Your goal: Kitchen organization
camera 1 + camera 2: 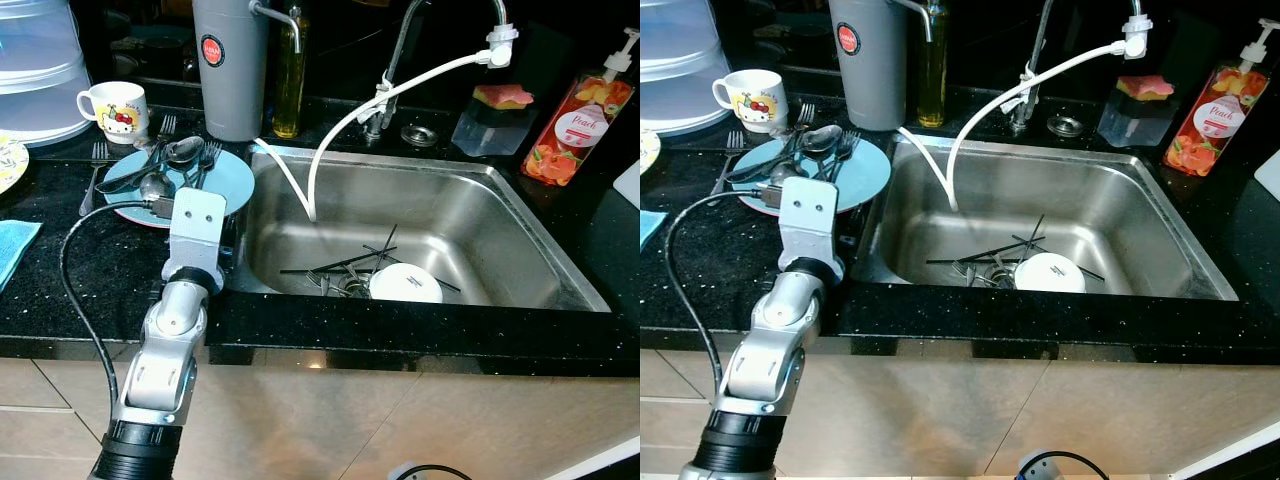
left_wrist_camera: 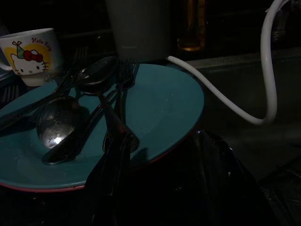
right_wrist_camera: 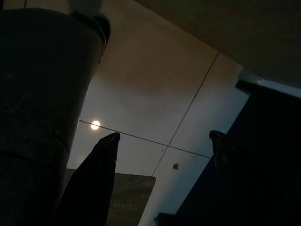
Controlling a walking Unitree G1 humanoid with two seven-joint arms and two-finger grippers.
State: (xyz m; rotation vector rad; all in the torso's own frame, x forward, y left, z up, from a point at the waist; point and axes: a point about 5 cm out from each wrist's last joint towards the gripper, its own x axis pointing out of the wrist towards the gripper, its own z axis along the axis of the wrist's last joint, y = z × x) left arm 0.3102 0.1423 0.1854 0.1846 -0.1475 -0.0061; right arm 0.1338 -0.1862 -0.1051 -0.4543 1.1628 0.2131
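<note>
Here the left gripper (image 2: 160,155) reaches over the near rim of the teal plate (image 2: 160,99) of spoons (image 2: 56,127) and forks beside the sink (image 1: 500,200), one finger (image 2: 110,169) on a utensil handle; grip unclear. The right gripper (image 3: 162,150) hangs open above floor tiles (image 3: 155,94).

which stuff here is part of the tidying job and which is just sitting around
In the job:
- round teal plate on the black counter
- metal spoons and forks piled on that plate
- left end effector at the plate's near edge
- small white bowl and dark chopsticks in the steel sink

Just lying about:
- white cartoon mug
- orange peach soap bottle
- tall grey canister
- right end effector, idle, open
</note>
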